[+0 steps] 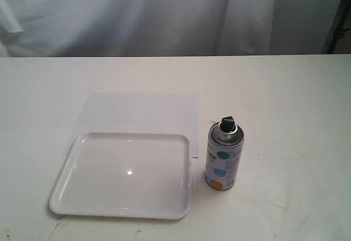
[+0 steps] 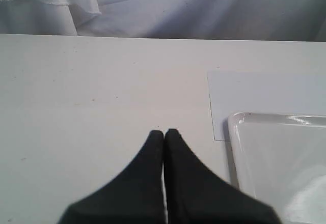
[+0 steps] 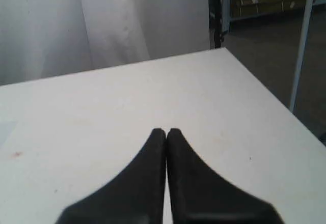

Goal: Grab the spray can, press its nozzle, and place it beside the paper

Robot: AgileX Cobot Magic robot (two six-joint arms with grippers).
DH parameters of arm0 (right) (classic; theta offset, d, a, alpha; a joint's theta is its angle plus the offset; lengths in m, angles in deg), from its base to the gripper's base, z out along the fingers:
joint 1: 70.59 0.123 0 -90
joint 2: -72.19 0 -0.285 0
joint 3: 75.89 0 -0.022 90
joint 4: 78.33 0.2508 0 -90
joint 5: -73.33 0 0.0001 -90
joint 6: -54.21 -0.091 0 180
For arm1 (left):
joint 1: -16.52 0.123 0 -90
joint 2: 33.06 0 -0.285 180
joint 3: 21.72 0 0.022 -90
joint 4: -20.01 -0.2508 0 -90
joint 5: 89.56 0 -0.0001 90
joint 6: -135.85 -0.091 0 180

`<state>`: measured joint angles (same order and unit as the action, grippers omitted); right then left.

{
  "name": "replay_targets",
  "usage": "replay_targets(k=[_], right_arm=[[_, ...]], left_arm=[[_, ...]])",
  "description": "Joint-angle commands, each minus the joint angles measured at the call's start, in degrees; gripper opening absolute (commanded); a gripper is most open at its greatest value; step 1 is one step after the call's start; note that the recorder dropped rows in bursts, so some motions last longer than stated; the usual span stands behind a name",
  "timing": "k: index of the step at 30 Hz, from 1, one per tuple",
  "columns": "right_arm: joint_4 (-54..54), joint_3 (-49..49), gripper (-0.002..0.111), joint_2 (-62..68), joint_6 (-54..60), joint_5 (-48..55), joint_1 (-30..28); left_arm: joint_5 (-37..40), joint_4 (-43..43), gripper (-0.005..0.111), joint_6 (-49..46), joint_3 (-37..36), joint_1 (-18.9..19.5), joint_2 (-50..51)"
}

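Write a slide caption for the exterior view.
Upright spray can stands on the table beside a white tray that partly covers a sheet of paper.

Spray can upright, just right of tray; tray overlaps paper behind.

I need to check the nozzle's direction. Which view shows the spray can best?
The exterior view: the spray can stands upright, whole and unobstructed, right of the tray. Neither wrist view shows it at all.

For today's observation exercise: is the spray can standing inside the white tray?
No, the spray can stands upright on the table, right of the tray in the exterior view.
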<state>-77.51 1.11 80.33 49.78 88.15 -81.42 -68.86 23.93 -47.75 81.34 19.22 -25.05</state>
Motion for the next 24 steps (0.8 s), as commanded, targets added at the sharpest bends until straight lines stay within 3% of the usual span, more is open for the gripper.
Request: replay_targets(k=[1,10,19,24], right_arm=[[-0.82,0.21,0.0,-0.35,-0.03,-5.43,0.06],[-0.82,0.21,0.0,-0.35,-0.12,-8.15,0.06],[-1.45,0.21,0.0,-0.35,-0.31,-29.51,0.06],[-1.45,-3.77,0.0,-0.35,-2.0,-32.79,0.06]], left_arm=[[-0.33,0.0,0.0,0.12,-0.28,-0.31,-0.22],[-0.33,0.0,0.0,0.12,-0.28,-0.31,-0.22],[-0.33,0.0,0.0,0.12,-0.28,-0.31,-0.22],[-0.33,0.0,0.0,0.12,-0.28,-0.31,-0.22]])
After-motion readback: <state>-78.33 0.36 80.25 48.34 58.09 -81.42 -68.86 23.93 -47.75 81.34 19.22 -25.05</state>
